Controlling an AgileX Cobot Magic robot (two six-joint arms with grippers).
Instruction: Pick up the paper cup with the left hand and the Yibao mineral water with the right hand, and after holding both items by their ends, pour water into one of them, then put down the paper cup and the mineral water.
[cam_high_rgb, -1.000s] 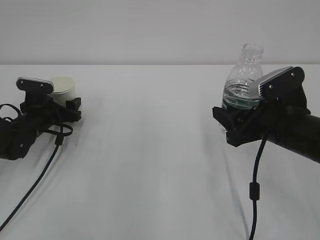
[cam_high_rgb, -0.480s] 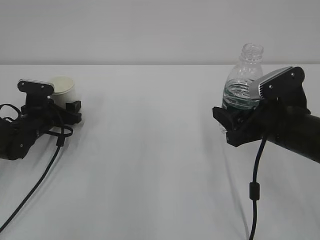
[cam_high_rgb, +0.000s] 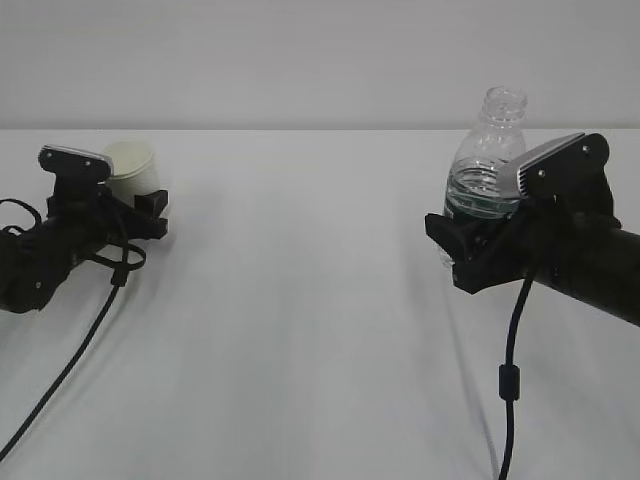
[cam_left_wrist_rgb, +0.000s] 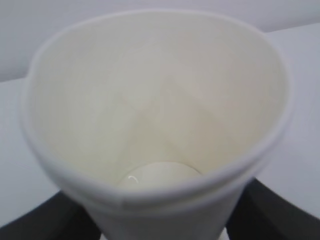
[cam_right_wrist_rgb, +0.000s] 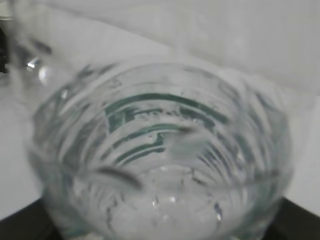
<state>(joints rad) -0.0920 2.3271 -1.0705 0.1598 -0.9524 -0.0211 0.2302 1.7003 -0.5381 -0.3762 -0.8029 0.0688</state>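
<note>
The paper cup (cam_high_rgb: 130, 165) is cream-white and sits between the fingers of my left gripper (cam_high_rgb: 137, 205) at the far left of the table. That gripper is shut on the cup's lower part. In the left wrist view the paper cup (cam_left_wrist_rgb: 150, 100) fills the frame, its rim squeezed out of round, with a black finger (cam_left_wrist_rgb: 40, 225) at each lower corner. On the right, my right gripper (cam_high_rgb: 457, 245) is shut on the base of the Yibao mineral water (cam_high_rgb: 486, 160), a clear uncapped bottle that stands upright with a green band. The bottle (cam_right_wrist_rgb: 160, 150) holds water.
The white table (cam_high_rgb: 300, 300) stretches between the two arms. A black cable (cam_high_rgb: 70, 360) trails from the left arm toward the front edge. Another cable (cam_high_rgb: 510, 380) hangs from the right arm. A pale wall stands behind the table.
My left gripper has closed in on the paper cup. The cup has risen a little and tipped slightly. The right arm and the bottle have not moved.
</note>
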